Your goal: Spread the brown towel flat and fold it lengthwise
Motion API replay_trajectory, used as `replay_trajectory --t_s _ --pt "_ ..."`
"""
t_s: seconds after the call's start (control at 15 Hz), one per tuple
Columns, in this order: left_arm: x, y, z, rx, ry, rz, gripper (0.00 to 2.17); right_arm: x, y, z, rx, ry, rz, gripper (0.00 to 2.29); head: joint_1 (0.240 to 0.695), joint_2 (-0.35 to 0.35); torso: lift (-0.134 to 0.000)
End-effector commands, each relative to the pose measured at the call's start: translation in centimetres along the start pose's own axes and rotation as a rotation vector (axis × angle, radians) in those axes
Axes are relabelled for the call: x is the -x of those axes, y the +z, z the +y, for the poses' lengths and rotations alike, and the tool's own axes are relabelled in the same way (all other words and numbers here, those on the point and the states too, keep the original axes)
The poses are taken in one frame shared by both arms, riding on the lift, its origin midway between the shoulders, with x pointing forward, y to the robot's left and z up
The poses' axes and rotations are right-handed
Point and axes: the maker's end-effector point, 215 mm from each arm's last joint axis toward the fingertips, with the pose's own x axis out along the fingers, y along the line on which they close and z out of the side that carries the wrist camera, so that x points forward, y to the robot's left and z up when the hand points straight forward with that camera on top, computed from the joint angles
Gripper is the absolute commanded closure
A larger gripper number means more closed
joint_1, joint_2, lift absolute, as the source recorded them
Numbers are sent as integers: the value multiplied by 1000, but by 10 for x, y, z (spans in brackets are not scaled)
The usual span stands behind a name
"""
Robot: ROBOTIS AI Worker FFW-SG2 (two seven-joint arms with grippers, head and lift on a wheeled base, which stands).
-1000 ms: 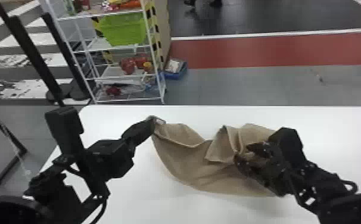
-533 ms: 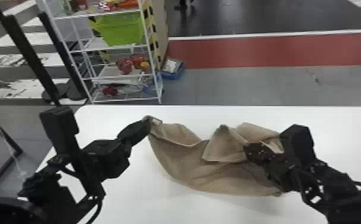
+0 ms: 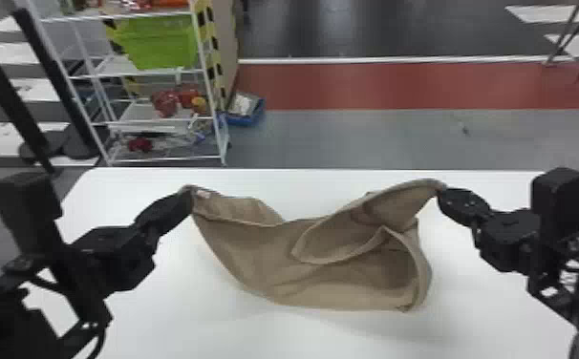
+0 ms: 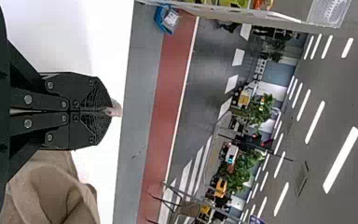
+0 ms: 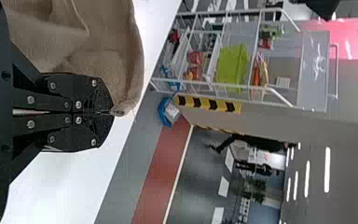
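My left gripper is shut on the brown towel's left upper corner, beside a small pale tag. At the opposite upper corner my right gripper holds the cloth pinched. Between them the towel sags, with a loose fold drooping on the right and its lower edge near the tabletop. In the left wrist view the closed left gripper has a bit of cloth at its tips, and more towel hangs beside it. The right wrist view has the right gripper closed on a towel corner.
The white table lies under the towel and both arms. Beyond its far edge stand a white wire shelf with a green bin and, on the floor, a blue box.
The right gripper has moved up and to the right, drawing the towel's right corner out and up from its earlier bunched state. The left gripper has stayed nearly in place.
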Motion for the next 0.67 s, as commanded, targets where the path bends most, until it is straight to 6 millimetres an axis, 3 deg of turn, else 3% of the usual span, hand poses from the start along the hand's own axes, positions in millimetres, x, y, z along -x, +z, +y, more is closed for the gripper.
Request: replay_trajectory --t_s 0.0,0.2,0.53,0.6 --pt "2 0 5 1 10 2 1868 26 5 -75 -77 -121 -28 1835 695 10 -123" --pt "0 4 1 1 0 -8 1868 56 -17 -143 -102 -222 -4 1835 695 -88 -123" --pt "-1 0 -3 7 -7 -1 1868 101 -45 -201 -118 -329 -17 1831 695 -214 -123" --pt "0 -2 -2 8 -4 2 1868 107 -55 -205 -98 -335 -12 1831 695 -230 -123"
